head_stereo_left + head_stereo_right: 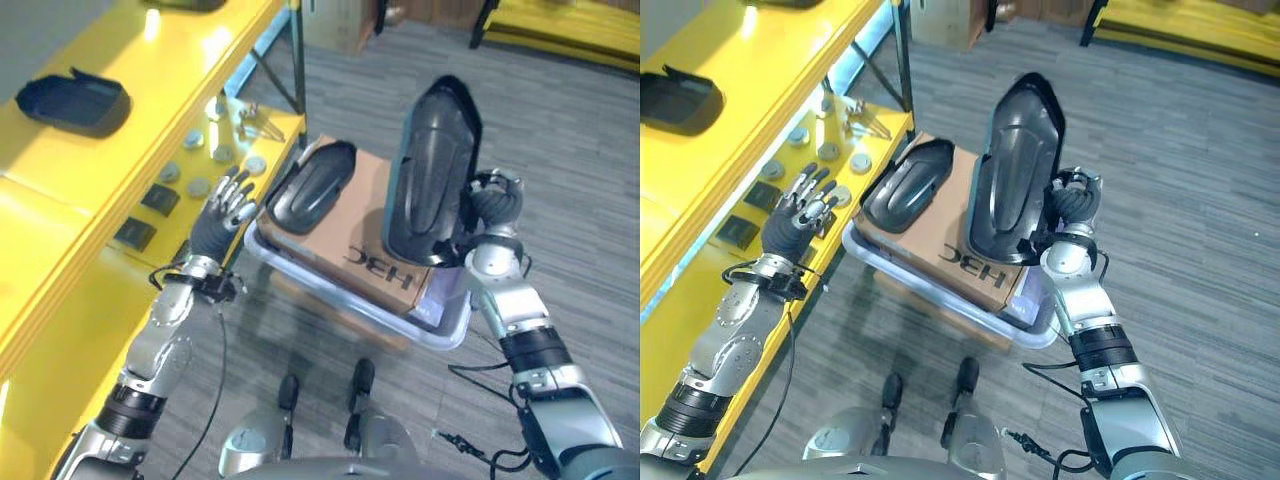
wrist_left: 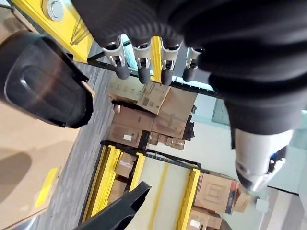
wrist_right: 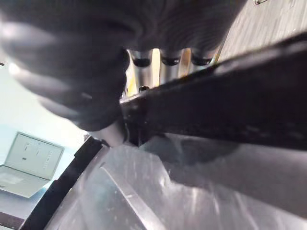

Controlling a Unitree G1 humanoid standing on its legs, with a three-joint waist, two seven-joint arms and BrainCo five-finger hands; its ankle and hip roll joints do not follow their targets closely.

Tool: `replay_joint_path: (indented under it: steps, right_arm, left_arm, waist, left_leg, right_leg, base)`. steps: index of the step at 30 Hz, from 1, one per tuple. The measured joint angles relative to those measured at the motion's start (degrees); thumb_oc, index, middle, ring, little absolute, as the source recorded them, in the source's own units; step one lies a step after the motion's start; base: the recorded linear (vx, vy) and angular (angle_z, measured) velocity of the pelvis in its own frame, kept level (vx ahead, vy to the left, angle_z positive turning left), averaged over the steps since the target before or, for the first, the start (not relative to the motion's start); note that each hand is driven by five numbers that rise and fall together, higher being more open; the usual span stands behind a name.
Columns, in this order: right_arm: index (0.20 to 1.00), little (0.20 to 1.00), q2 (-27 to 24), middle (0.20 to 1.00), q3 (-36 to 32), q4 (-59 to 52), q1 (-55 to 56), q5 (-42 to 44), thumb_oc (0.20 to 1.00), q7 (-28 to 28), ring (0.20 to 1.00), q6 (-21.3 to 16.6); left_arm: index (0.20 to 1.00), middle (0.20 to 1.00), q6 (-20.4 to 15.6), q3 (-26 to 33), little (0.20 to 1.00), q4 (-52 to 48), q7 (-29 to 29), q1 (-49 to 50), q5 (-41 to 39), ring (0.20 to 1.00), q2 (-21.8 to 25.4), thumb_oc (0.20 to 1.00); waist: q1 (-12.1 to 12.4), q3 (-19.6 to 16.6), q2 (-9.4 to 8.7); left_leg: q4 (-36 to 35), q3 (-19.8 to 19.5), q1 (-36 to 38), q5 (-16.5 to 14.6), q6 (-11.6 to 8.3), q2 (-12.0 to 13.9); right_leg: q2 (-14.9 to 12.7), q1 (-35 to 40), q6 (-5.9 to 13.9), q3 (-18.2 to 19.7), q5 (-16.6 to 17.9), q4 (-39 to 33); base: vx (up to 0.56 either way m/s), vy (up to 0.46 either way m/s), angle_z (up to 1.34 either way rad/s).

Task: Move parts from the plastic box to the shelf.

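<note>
Grey wood-grain floor [image 1: 560, 130] runs across the room; yellow racking and stacked cardboard cartons stand at the far side.

Yellow shelf [image 1: 60, 210] along the robot's left, tiered. Upper tier carries two black moulded parts [image 1: 72, 102]. Lower tier holds round metal discs [image 1: 195, 187] and small dark blocks [image 1: 158, 199].

Clear plastic box [image 1: 440, 335] sits on the floor in front of the robot, just beside the shelf end. A brown cardboard carton [image 1: 365, 235] lies in it and rises above its rim.

Large black part [image 1: 430, 175]: glossy, elongated shell, one end rounded and tapering, hollow face with a raised rim turned toward the camera. It stands nearly upright, long axis close to vertical, narrow end up, lower end down by the carton's right side. Right hand [image 1: 492, 208] has fingers curled round its lower right edge; the right wrist view shows the dark edge running under the fingers [image 3: 163, 62].

Smaller black part [image 1: 310, 185]: same glossy shell form, lying flat on the carton's top, long axis slanting from near-left to far-right, pointed end toward the shelf post.

Left hand [image 1: 225, 215] hovers between shelf edge and box, fingers straight and spread, holding nothing.
</note>
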Motion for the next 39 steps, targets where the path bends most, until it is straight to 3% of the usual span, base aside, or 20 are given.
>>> replay_joint_path:
  steps: [2, 4, 6, 11, 14, 21, 39]
  right_arm:
    - [0.200, 0.200, 0.1, 0.200, 1.2, 0.1, 0.0, -0.1, 0.200, 0.5, 0.200, 0.0]
    - [0.200, 0.200, 0.5, 0.200, 4.4, 0.2, -0.2, -0.7, 0.200, 2.3, 0.200, 0.2]
    - [0.200, 0.200, 1.5, 0.200, 7.2, 0.2, -0.3, -1.3, 0.200, 3.2, 0.200, 0.2]
    - [0.200, 0.200, 5.5, 0.200, 12.3, 1.0, -2.1, -1.3, 0.200, 5.9, 0.200, 0.5]
    - [0.200, 0.200, 6.2, 0.200, 14.1, 4.5, -3.5, -1.1, 0.200, 6.2, 0.200, 1.0]
    - [0.200, 0.200, 6.7, 0.200, 15.2, 4.5, -3.5, -1.1, 0.200, 6.3, 0.200, 1.1]
    - [0.200, 0.200, 7.4, 0.200, 15.6, 4.5, -3.5, -0.9, 0.200, 6.2, 0.200, 1.2]
  left_arm:
    - [1.000, 1.000, 2.1, -1.7, 1.000, 0.0, -1.0, -1.2, 0.0, 1.000, -0.2, 1.000]
    - [1.000, 1.000, 7.2, -5.2, 1.000, 1.6, -0.7, -5.2, -0.1, 1.000, -1.0, 1.000]
    - [1.000, 1.000, 9.6, -7.5, 1.000, 5.0, 0.5, -8.4, -1.6, 1.000, -2.4, 1.000]
    - [1.000, 1.000, 13.4, -11.3, 1.000, 13.2, 3.5, -13.0, -7.0, 1.000, -8.8, 1.000]
    - [1.000, 1.000, 13.6, -13.2, 1.000, 17.9, 6.4, -14.5, -7.9, 1.000, -11.2, 1.000]
    - [1.000, 1.000, 13.7, -13.2, 1.000, 18.8, 9.1, -14.7, -7.8, 1.000, -11.8, 1.000]
    - [1.000, 1.000, 18.1, -16.3, 1.000, 19.0, 7.0, -14.7, -4.3, 1.000, -12.1, 1.000]
  waist:
    - [-0.2, -1.6, 0.10]
    - [-0.7, -3.1, 0.19]
    - [-1.6, -4.7, 0.25]
    - [-3.9, -6.6, 0.39]
    - [-4.3, -7.3, 0.36]
    - [-4.7, -8.7, 0.21]
    - [-4.7, -8.7, 0.15]
  left_leg:
    - [-0.5, 0.5, 0.6, 0.0, 0.03, 0.1]
    - [-0.9, 1.1, 1.9, -0.1, 0.06, 0.3]
    - [-1.7, 1.2, 2.6, 0.0, 0.06, 0.4]
    - [-2.5, 2.6, 4.5, -0.1, 0.08, 0.7]
    - [-2.6, 2.9, 5.3, -0.2, 0.08, 0.8]
    - [-2.7, 3.9, 5.8, -0.3, 0.02, 1.1]
    - [-3.7, 4.0, 7.7, -0.2, -0.04, 1.2]
  right_leg:
    - [0.1, 0.1, 0.19, 0.5, -0.4, 0.0]
    - [0.5, 0.9, 0.44, 0.8, -0.6, 0.0]
    - [0.6, 1.0, 0.45, 1.1, -0.6, 0.0]
    - [0.9, 1.9, 0.61, 2.5, -1.1, 0.0]
    - [1.1, 2.7, 0.59, 2.6, -1.3, 0.0]
    - [1.6, 3.0, 0.47, 3.8, -1.2, 0.0]
    - [1.7, 4.0, 0.42, 3.8, -1.4, 0.0]
  base:
    - [0.08, -0.018, -0.13]
    - [0.09, -0.019, -0.13]
    - [0.06, -0.013, -0.10]
    - [0.06, -0.018, -0.15]
    - [0.05, -0.016, -0.05]
    - [0.04, -0.005, -0.07]
    - [0.00, 0.000, 0.00]
